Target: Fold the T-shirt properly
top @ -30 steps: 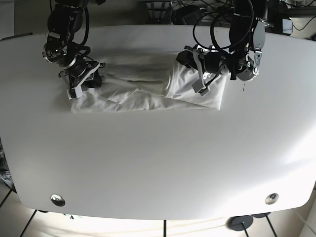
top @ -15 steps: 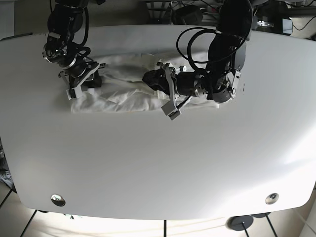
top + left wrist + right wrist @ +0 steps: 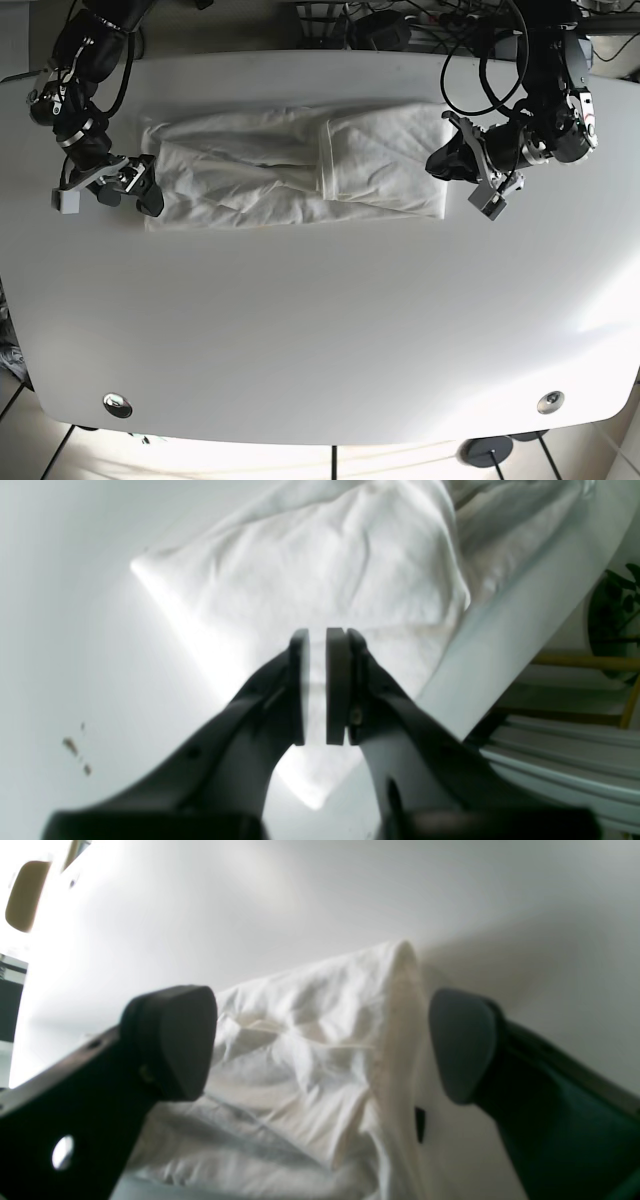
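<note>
T-shirt (image 3: 290,175) lying crumpled lengthwise across far half of white tabletop (image 3: 320,330), plain white side showing, one end folded over middle. Left gripper (image 3: 478,183) hovering just off shirt's folded end, fingers (image 3: 338,685) nearly together, thin gap showing, clamping nothing. Right gripper (image 3: 105,192) sitting at opposite end, fingers (image 3: 172,1040) spread wide, wrinkled hem lying between them, untouched. Both arms angling low toward cloth. Cotton looking soft, creased; fingers dark, matte, rounded.
</note>
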